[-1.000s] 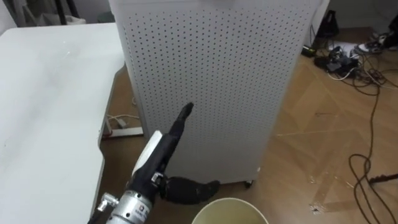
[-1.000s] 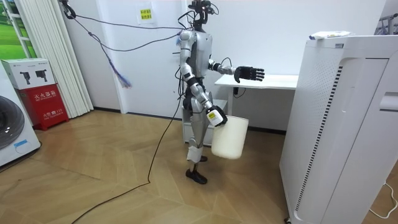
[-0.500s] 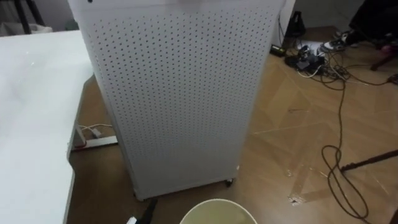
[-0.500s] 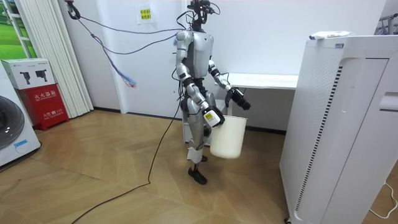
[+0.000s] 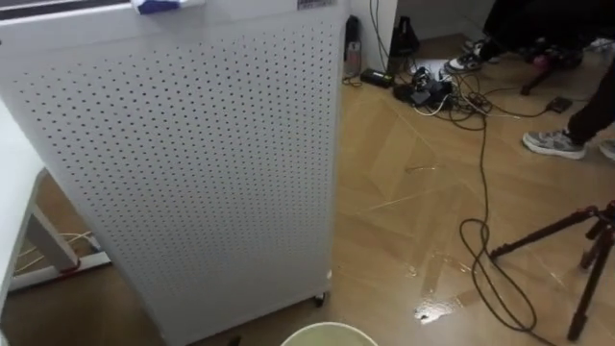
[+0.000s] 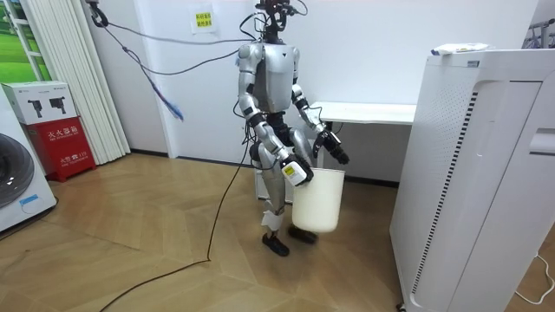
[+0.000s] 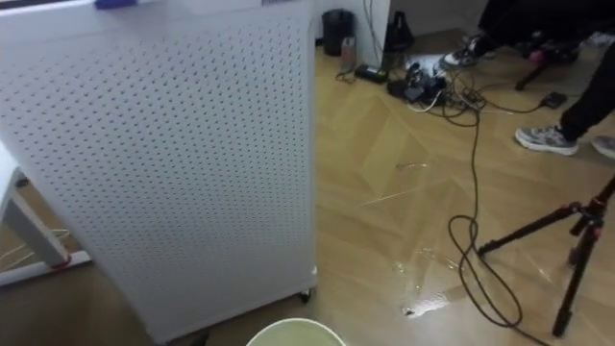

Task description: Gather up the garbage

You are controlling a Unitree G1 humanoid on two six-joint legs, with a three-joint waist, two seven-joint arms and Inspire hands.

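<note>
In the room view I stand by the white table (image 6: 373, 112), a few steps from a tall white perforated cabinet (image 5: 183, 163). My right hand (image 6: 296, 168) is curled on the rim of a white bucket (image 6: 316, 201) that hangs at my thigh. The bucket's rim (image 5: 327, 334) peeks in at the bottom of the eye views. My left hand (image 6: 336, 154) hangs low beside the table, fingers straight, holding nothing. A white packet with some blue lies on top of the cabinet.
Cables and plugs (image 5: 432, 91) trail across the wooden floor at the back right. A person's leg and shoe (image 5: 555, 142) show at the far right, with a black tripod (image 5: 577, 252) nearer. A shiny patch (image 5: 430, 309) marks the floor.
My left arm has dropped from stretched out forward to hanging beside the bucket. I have turned to the right, so the cabinet has slid left in the eye view.
</note>
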